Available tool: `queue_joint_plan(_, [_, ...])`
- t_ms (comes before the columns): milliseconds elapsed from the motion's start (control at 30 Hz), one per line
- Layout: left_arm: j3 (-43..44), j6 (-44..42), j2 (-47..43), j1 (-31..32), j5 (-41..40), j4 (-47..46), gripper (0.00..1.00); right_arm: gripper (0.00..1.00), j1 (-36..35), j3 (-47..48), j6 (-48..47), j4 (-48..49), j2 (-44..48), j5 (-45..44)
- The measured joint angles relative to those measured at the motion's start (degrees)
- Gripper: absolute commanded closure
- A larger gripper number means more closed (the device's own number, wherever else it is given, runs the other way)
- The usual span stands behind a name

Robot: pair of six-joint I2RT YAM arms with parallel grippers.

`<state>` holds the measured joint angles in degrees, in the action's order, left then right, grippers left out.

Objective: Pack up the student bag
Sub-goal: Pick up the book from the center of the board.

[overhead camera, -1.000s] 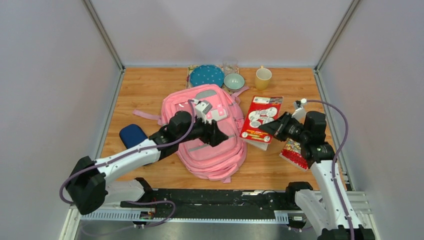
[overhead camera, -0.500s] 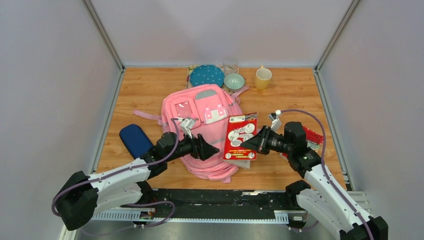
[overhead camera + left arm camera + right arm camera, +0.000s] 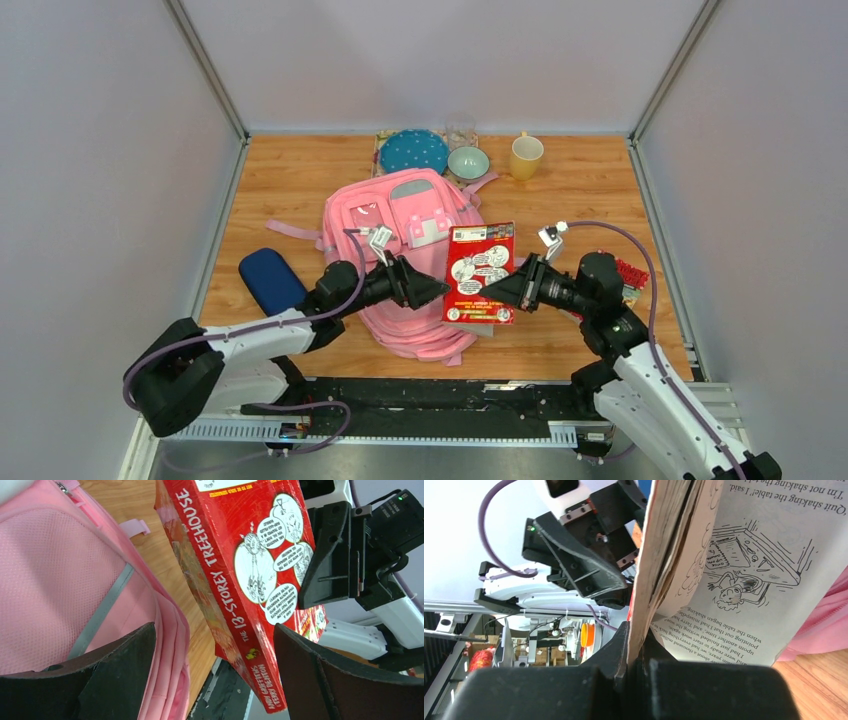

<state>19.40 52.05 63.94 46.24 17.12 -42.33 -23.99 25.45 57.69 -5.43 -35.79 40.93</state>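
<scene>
While the bag (image 3: 400,215) lies flat at mid-table, front up and top end toward the far wall, the right gripper (image 3: 505,293) holds a book (image 3: 480,270) over its right edge.

Right gripper: comes in from the right, jaws pressed together on the book's edge. In the right wrist view the pages fan away from the cover, with print and a drawing showing.

Book: red, cartoon bubbles on the cover, spine reading "The 13-Storey Treehouse" in the left wrist view. It is tilted, cover up toward the top camera. Loose pages sag at its near end; whether they touch the table (image 3: 300,180) I cannot tell.

Left gripper (image 3: 430,290): over the bag's lower front, pointing right at the book. Jaws wide apart, the book's spine showing between them. Tips just beside the spine; contact cannot be told.

Bag surroundings: one strap trails left, one shows at the top right. A navy pouch (image 3: 268,280) sits just beside its left side. Past its top, at the far edge, left to right: dotted plate (image 3: 413,150), bowl (image 3: 468,162), yellow mug (image 3: 526,156).

A red packet (image 3: 627,272) lies on the table behind the right arm, mostly hidden.
</scene>
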Motion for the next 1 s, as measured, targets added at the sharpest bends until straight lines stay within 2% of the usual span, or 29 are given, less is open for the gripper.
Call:
queue_joint_plan(400, [3.8,6.7,9.9,0.0,5.0,-13.0,0.09,1.00,-1.0,-0.2,1.0,1.8,2.6,4.6])
queue_joint_plan(500, [5.3,7.6,11.2,0.0,6.3,-15.3,0.21,1.00,-1.4,-0.2,0.9,1.8,2.6,5.7])
queue_joint_plan(567, [5.9,8.0,12.0,0.0,7.0,-16.2,0.38,1.00,-1.5,-0.2,0.4,1.8,2.6,6.2])
queue_joint_plan(600, [6.2,8.3,12.4,-0.1,7.3,-16.5,0.52,1.00,-1.5,-0.2,-0.1,1.7,2.6,6.4])
queue_joint_plan(667, [6.6,8.5,13.2,-0.3,7.8,-16.7,0.72,1.00,-1.6,-0.2,-0.9,1.4,2.6,7.0])
queue_joint_plan(700, [6.6,8.8,13.5,-0.3,8.1,-17.0,0.89,1.00,-1.6,-0.2,-1.2,1.4,2.5,7.1])
queue_joint_plan(733, [6.8,9.3,13.6,-0.3,8.3,-17.0,0.96,1.00,-1.7,-0.2,-2.1,1.2,2.4,7.1])
queue_joint_plan(800, [7.5,9.9,13.6,-0.3,8.3,-17.1,1.00,0.89,-1.6,-0.2,-4.0,-0.5,2.1,5.4])
queue_joint_plan(833, [7.9,9.8,13.5,-0.5,8.3,-16.6,1.00,0.78,-1.4,0.2,-5.1,-2.1,2.1,4.1])
queue_joint_plan(867, [8.1,9.4,13.5,-0.5,8.1,-15.8,1.00,0.53,-1.4,0.8,-6.0,-4.2,2.0,3.0])
queue_joint_plan(933, [8.3,7.3,12.5,-0.5,8.0,-11.9,1.00,0.27,-1.8,4.0,-8.6,-12.7,2.1,-2.5])
queue_joint_plan(1000, [8.3,4.6,10.3,-0.5,7.1,-6.6,1.00,0.18,-2.1,7.7,-10.3,-20.6,2.5,-10.4])
